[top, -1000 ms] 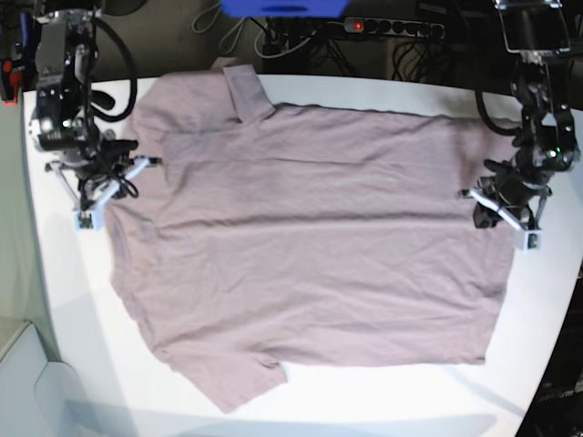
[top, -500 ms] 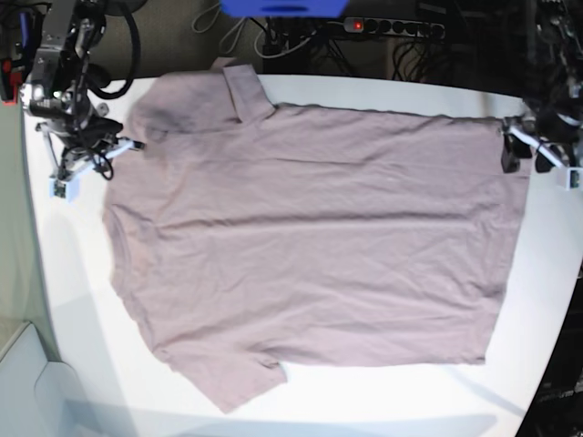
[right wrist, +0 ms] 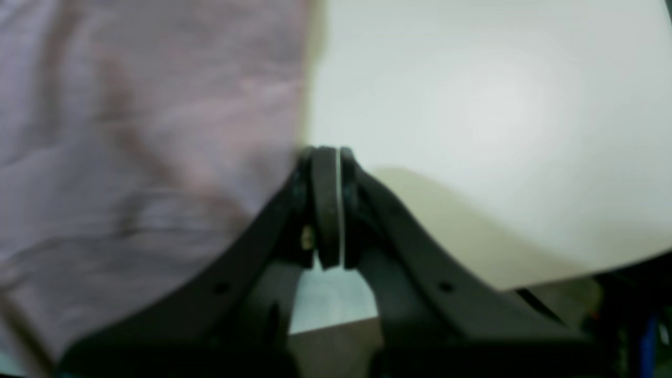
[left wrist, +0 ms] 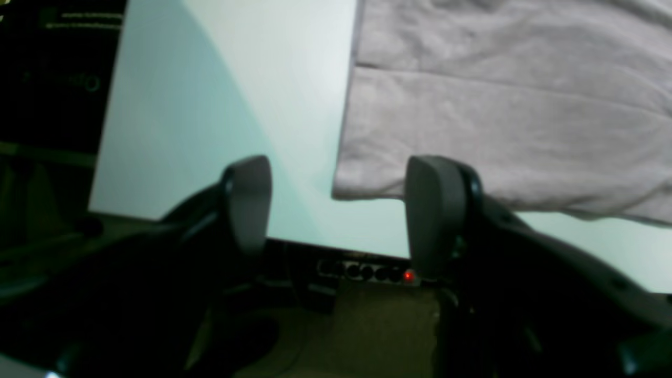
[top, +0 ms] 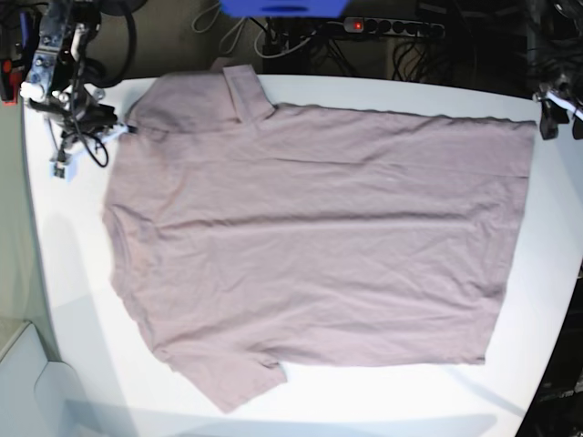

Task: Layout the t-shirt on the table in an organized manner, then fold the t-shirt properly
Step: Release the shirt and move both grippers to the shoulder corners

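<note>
T-shirt (top: 319,237) flat on table (top: 73,300), left hand (left wrist: 336,210) agape

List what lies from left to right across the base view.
Right hand at the table's left edge → t-shirt spread flat over the white table → left hand at the far right edge.

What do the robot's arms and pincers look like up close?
Both are black. The left gripper has two broad, rounded dark grey fingers. The right gripper has slim black fingers on angled, bolted struts. In the base view, loose black cables and pale fittings hang off the right arm.
</note>
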`<state>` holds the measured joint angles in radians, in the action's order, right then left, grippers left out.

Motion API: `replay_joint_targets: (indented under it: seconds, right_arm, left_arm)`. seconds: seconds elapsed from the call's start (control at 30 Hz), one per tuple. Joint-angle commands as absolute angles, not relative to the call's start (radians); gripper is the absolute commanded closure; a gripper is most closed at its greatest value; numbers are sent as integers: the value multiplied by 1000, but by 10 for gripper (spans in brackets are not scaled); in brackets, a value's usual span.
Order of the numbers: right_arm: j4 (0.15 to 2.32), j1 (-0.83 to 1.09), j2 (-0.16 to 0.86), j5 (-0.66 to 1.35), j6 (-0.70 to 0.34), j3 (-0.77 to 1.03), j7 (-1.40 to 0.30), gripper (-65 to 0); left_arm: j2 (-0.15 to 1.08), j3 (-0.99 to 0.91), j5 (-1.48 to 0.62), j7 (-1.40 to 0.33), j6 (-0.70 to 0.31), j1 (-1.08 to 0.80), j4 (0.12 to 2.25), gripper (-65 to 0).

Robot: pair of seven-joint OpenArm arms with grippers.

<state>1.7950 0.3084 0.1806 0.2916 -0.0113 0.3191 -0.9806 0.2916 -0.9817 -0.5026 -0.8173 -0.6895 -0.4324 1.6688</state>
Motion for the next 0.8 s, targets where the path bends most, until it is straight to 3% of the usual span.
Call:
replay_joint_targets:
  seconds: [0.0,0.57,0.7,0.77]
  right_arm:
    - [1802,300,191,297,-13,326,-960,0]
    - [1931,406,213,298,-13,384,-967,0]
    - [1931,417,213,298,-35,386,-964,-111]
    - [1931,418,209,298,-117,398,-964,-196]
  left_arm:
    - [306,-1006,-516,-803,-698,-440,1682,-392]
    - [314,-1021,-394,-792,-698,-366,1546,-395]
    - [318,-1006,-367,-792,-698,-338,1508,-403]
    - [332,-983,-358,-792,-698,-331,1481,-424]
